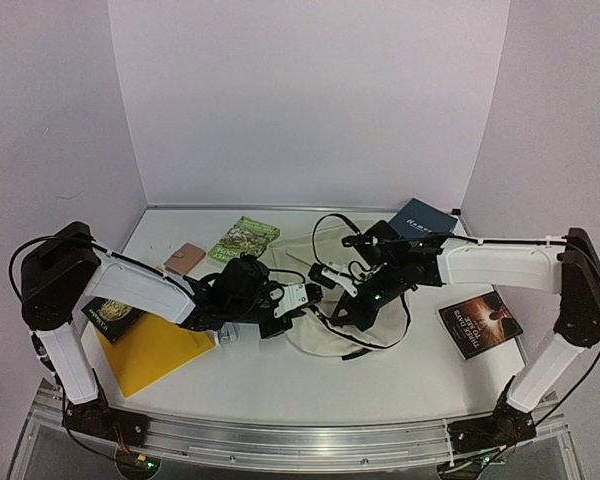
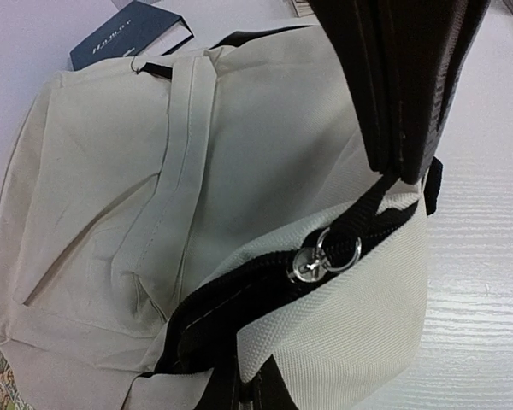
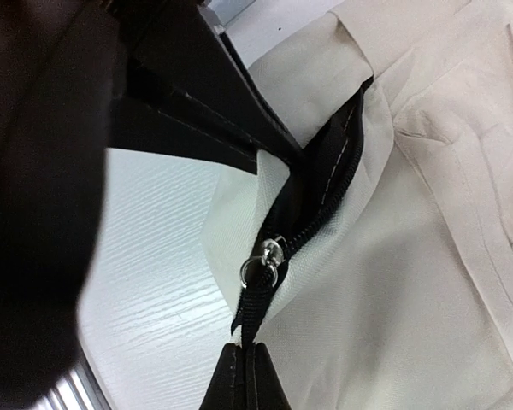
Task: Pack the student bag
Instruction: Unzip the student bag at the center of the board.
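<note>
Student bag [image 1: 365, 335] lies flat mid-bench [image 1: 310, 390], between the two arms; books lie scattered round it, none inside as far as shows. A dark blue book [image 2: 128, 36] lies at its far corner.

Right fingers [image 2: 402, 158] together, clamped on the black pull strap [image 2: 372, 209] that runs from the ringed slider [image 3: 261, 260]. Left fingers [image 3: 256, 145] together, pinching the cream edge of the bag beside the zip. Zip tape gapes a little between slider and left fingers. Likely step: opening the zip.

Risks:
- Strap is thin, so a hard tug may slide it out of the right grip.
- A pull off the line of the track could jam the slider or bite fabric.
- If the left pinch gives, the whole bag drags along the bench instead of unzipping.
</note>
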Robot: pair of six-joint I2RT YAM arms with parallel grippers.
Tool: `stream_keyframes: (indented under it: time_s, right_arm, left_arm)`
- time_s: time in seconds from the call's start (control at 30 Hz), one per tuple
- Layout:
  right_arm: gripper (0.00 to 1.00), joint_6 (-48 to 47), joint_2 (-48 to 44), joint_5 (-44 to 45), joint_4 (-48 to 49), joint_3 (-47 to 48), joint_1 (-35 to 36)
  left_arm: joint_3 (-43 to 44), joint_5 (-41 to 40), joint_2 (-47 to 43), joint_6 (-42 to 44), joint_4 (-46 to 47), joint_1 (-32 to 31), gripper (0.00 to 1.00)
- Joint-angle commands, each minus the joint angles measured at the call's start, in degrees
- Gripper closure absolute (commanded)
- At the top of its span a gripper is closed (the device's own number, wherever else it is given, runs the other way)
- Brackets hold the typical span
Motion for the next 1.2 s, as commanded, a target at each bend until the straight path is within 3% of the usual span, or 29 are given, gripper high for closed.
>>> stream_keyframes:
  time_s: [0.0, 0.33, 0.67, 0.9, 0.93, 1.03, 1.17]
  right_arm:
    - [1.00, -2.01, -4.92, 4.18, -7.21, -4.19, -1.18]
    - [1.00, -1.94, -2.88, 3.90, -6.50, 0.44, -2.39]
    - [1.00, -4.99, -6.97, 7.11, -7.41, -5.85, -6.60]
    - [1.00, -4.89, -8.35, 2.36, -8.02, -6.39, -7.16]
    - [1.00, -4.56, -7.65, 1.25, -7.97, -5.47, -7.16]
    - [1.00, -3.50, -5.93, -2.32, -7.90, -1.82, -7.11]
    - [1.00, -2.79, -4.14, -6.06, -7.90, 1.97, -7.14]
  left_arm:
    - [-1.49, -7.13, -2.44, -5.45, 1.65, 4.60, 1.00]
    - [-4.70, -3.23, -6.54, -6.55, 3.16, 4.42, 1.00]
    - [-8.66, -3.67, -11.14, -9.82, 5.61, 8.59, 1.00]
    - [-8.44, -2.81, -11.86, -8.07, 4.63, 10.74, 0.99]
    - [-8.06, -2.02, -11.85, -7.94, 3.90, 10.67, 0.95]
    - [-6.97, -1.48, -12.56, -4.94, 0.49, 7.29, 0.64]
    - [-4.98, -1.88, -14.31, -2.36, -5.07, 3.11, 0.40]
